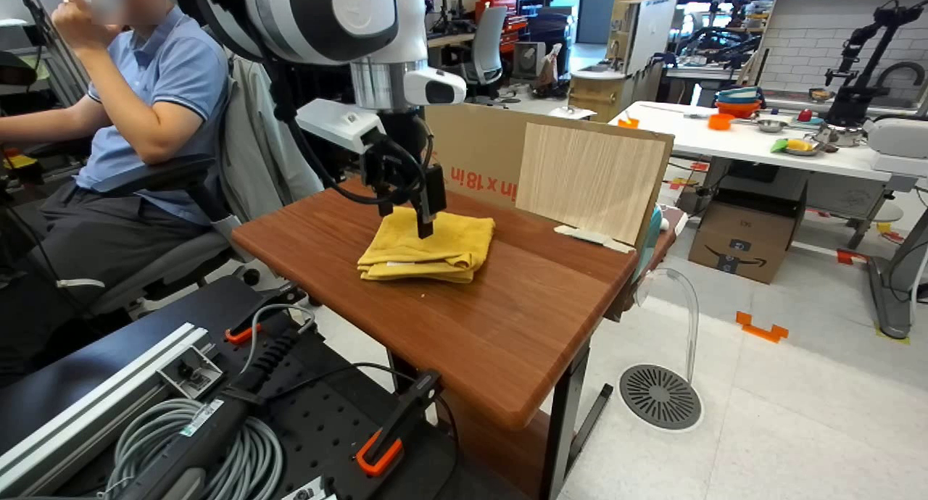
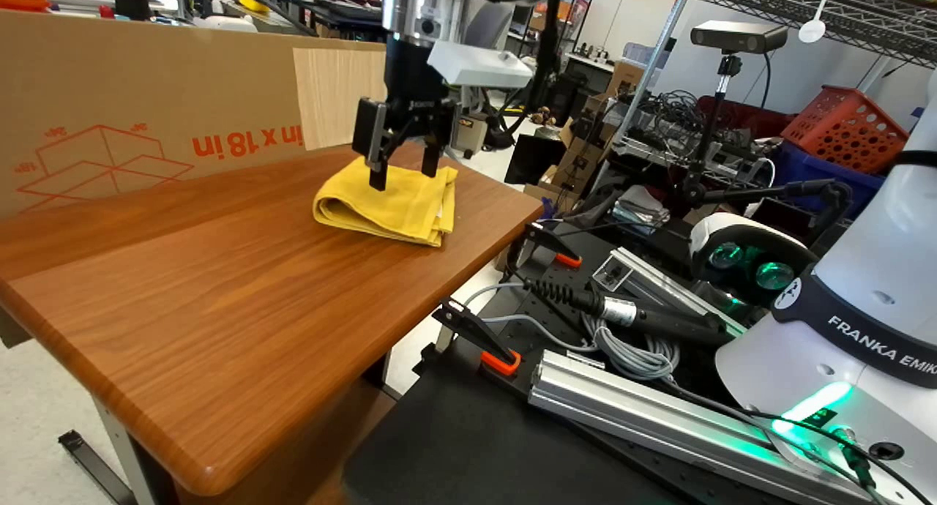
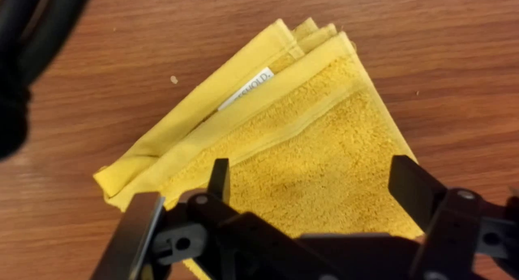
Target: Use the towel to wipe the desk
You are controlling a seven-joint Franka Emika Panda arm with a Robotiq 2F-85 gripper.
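Observation:
The towel is a mustard-yellow folded cloth lying on the desk, in both exterior views point(image 1: 460, 243) point(image 2: 392, 216). It fills the middle of the wrist view point(image 3: 284, 150), with a white tag between its folds. The desk has a reddish-brown wood top, in both exterior views point(image 1: 536, 311) point(image 2: 219, 293) and around the towel in the wrist view point(image 3: 101, 65). My gripper is over the towel in both exterior views point(image 1: 406, 223) point(image 2: 404, 176). In the wrist view its fingers point(image 3: 311, 162) are wide apart with nothing gripped between them. I cannot tell whether the fingertips touch the cloth.
A cardboard sheet point(image 1: 471, 141) stands along one desk edge, with a light wood-grain panel point(image 1: 591, 181) on it. A black bench point(image 2: 454, 424) with clamps, cables and an aluminium bar adjoins the opposite side. A person point(image 1: 156, 72) sits beside the desk. Small crumbs point(image 3: 174, 80) lie near the towel.

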